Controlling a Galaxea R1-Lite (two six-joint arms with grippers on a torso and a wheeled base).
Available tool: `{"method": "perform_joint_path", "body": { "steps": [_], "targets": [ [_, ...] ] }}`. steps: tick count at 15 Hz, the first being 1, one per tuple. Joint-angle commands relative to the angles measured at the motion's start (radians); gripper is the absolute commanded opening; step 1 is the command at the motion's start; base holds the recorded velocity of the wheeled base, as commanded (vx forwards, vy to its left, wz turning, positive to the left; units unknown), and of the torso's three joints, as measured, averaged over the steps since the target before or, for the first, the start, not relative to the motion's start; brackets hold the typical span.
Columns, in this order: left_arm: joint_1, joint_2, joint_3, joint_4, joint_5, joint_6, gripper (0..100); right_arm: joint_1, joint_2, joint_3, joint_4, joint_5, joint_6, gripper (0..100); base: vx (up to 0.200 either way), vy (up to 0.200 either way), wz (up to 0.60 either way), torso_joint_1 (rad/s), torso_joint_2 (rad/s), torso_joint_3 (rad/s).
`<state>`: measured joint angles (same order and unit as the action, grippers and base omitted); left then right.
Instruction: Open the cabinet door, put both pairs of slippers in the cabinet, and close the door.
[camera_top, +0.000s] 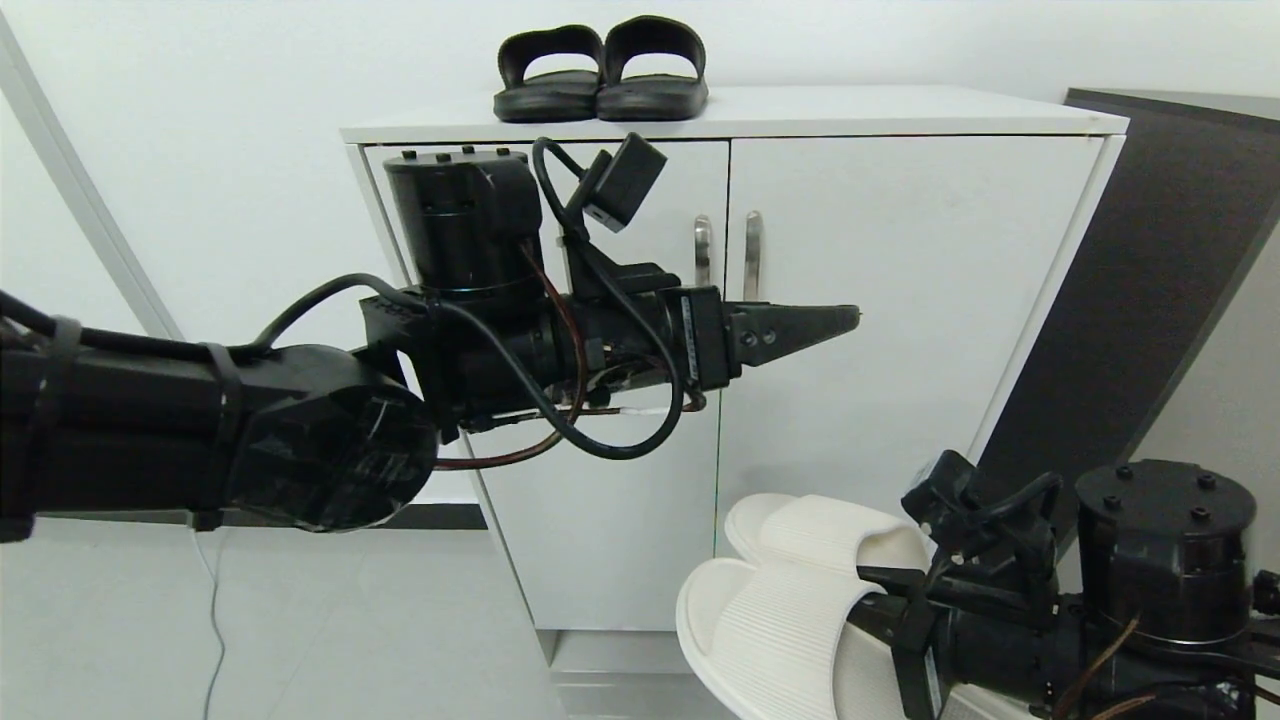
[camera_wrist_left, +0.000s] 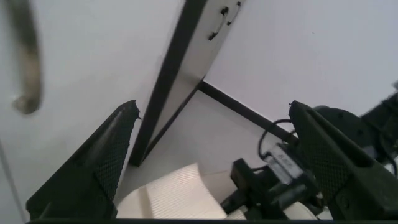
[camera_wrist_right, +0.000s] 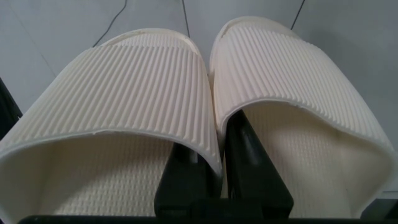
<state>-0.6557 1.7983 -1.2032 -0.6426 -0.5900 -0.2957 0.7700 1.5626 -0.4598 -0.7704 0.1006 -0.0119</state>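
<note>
The white cabinet (camera_top: 900, 300) has both doors shut, with two metal handles (camera_top: 727, 250) side by side at the middle. A pair of black slippers (camera_top: 600, 75) sits on its top. My left gripper (camera_top: 850, 318) is held level in front of the right door, just below the handles. Its jaws are open wide (camera_wrist_left: 214, 107), with one handle (camera_wrist_left: 25, 62) close beside them and nothing between the fingers. Low at the right, my right gripper (camera_top: 890, 610) is shut on a pair of white ribbed slippers (camera_top: 800, 590), pinching their adjoining straps (camera_wrist_right: 214, 118).
A dark panel (camera_top: 1150, 300) leans beside the cabinet's right side. A thin cable (camera_top: 212, 620) trails over the pale floor at the left, below a black baseboard (camera_top: 440, 517). The floor in front of the cabinet is bare.
</note>
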Motion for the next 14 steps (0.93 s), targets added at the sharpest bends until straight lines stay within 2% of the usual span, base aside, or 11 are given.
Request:
{"method": "perform_joint_path", "body": {
  "steps": [1,7,10,14],
  "targets": [
    [0.024,0.030,-0.022,0.003,-0.002,-0.002,100,-0.003,-0.004,0.001,0.000,0.001,0.001,0,0.000,0.000,0.00,0.000,0.00,0.000],
    [0.068,0.065,-0.093,0.029,0.007,-0.017,100,-0.001,0.002,0.000,0.000,0.002,0.000,0,0.000,0.000,0.00,0.000,0.00,0.000],
    [0.070,0.095,-0.134,0.044,0.044,-0.019,100,0.000,0.004,0.000,0.000,0.002,0.000,0,0.000,0.000,0.00,0.000,0.00,0.000],
    [0.068,0.105,-0.171,0.077,0.053,-0.017,100,-0.001,0.002,0.001,0.000,0.001,0.000,0,0.000,0.000,0.00,0.000,0.00,0.000]
  ]
}}
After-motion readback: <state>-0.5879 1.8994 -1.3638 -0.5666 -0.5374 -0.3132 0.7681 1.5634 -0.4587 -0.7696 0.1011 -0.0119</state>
